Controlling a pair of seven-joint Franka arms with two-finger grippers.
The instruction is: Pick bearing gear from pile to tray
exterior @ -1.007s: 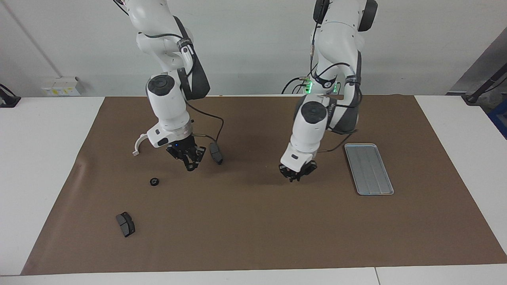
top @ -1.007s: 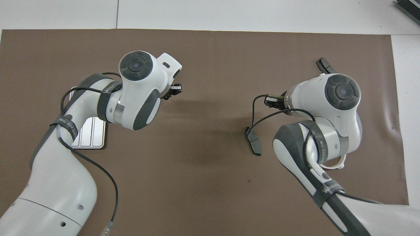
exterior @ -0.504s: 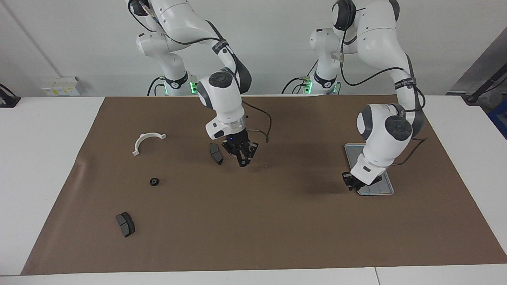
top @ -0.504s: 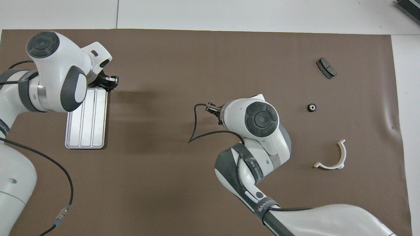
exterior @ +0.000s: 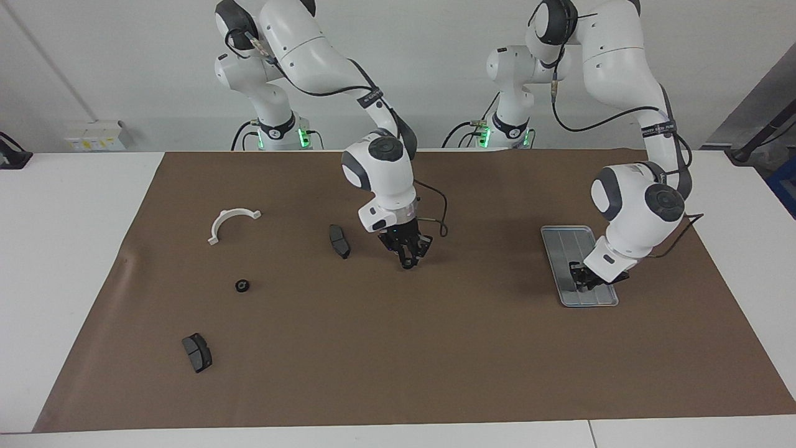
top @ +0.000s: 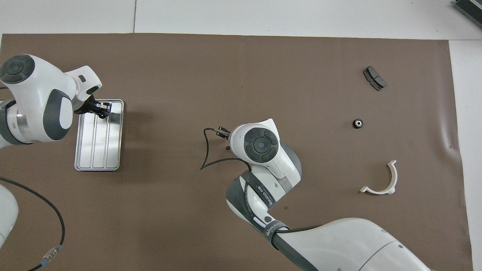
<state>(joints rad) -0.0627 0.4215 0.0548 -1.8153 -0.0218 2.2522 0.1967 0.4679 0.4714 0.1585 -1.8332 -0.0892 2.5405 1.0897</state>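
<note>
Brown matting covers the table, where a small black round gear lies flat among scattered parts (right arm's end), the right gripper hangs mid-mat, grip unclear, and the left gripper, closed, is over the ridged silver tray.

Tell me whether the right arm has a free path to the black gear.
Probably yes. The right claw hangs mid-mat, and the gear lies alone toward that arm's end, with only a dark grey block beside the path between them.
</note>
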